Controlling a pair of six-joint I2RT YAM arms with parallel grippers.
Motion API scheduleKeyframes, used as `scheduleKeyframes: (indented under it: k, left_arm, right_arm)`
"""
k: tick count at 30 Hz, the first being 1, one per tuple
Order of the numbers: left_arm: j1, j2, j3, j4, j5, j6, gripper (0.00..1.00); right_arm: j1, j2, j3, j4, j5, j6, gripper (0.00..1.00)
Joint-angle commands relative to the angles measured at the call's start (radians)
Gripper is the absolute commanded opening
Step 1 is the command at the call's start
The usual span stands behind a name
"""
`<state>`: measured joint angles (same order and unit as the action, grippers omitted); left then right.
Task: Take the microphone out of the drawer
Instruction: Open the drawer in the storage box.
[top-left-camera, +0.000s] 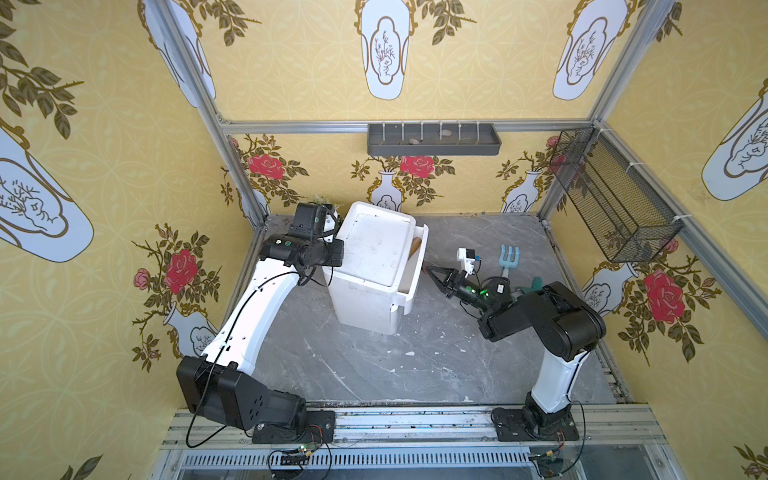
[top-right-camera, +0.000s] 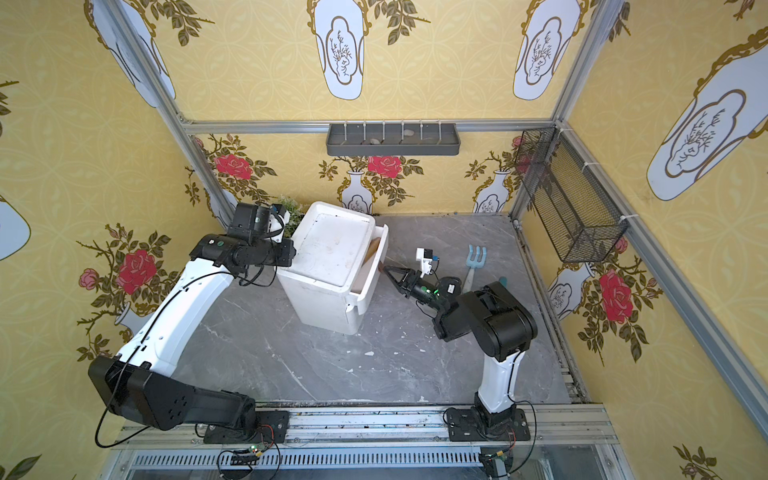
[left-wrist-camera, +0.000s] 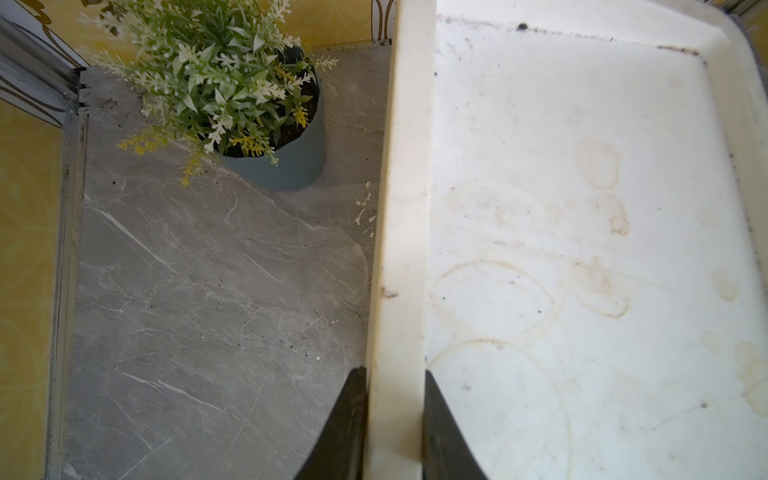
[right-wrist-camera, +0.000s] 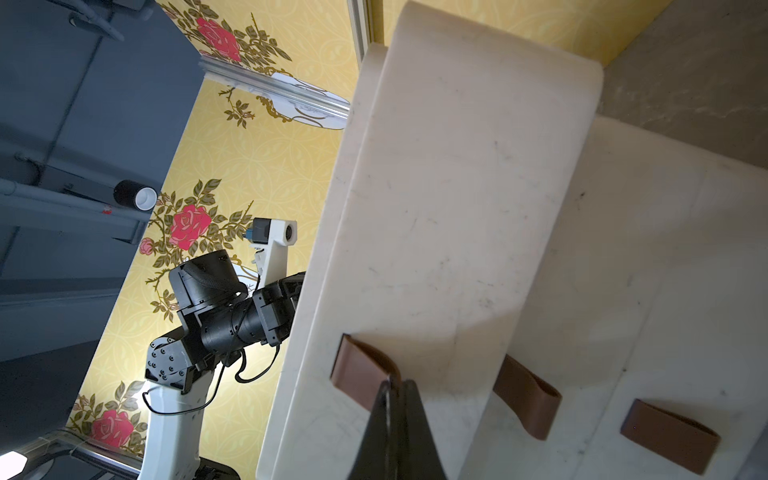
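A white drawer cabinet (top-left-camera: 374, 257) stands at the back left of the grey table. Its top drawer (top-left-camera: 419, 266) is pulled out a little way. In the gap lies a tan rounded shape (top-left-camera: 415, 247); I cannot tell whether it is the microphone. My right gripper (right-wrist-camera: 395, 380) is shut on the brown strap handle (right-wrist-camera: 361, 370) of that drawer's front, and shows in both top views (top-left-camera: 428, 269) (top-right-camera: 384, 268). My left gripper (left-wrist-camera: 395, 370) is shut on the raised rim (left-wrist-camera: 401, 208) at the cabinet's top edge.
A potted plant (left-wrist-camera: 249, 104) stands behind the cabinet in the back left corner. A light blue garden fork (top-left-camera: 508, 259) lies behind the right arm. Two more strap handles (right-wrist-camera: 525, 399) (right-wrist-camera: 669, 436) sit on lower drawers. A grey shelf (top-left-camera: 434, 139) and a wire basket (top-left-camera: 615, 195) hang on the walls.
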<state>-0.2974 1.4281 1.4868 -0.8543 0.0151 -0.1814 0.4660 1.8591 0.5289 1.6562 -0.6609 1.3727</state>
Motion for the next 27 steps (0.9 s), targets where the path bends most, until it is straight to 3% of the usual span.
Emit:
scheduleKeyframes:
  k: [1, 27]
  left_arm:
    - [-0.003, 0.01, -0.014, -0.012, 0.032, -0.026, 0.24]
    - [-0.002, 0.008, 0.001, -0.029, 0.017, -0.024, 0.24]
  right_arm:
    - [-0.03, -0.026, -0.048, -0.019, -0.013, -0.02, 0.0]
    - [-0.274, -0.18, -0.222, -0.019, -0.078, -0.004, 0.0]
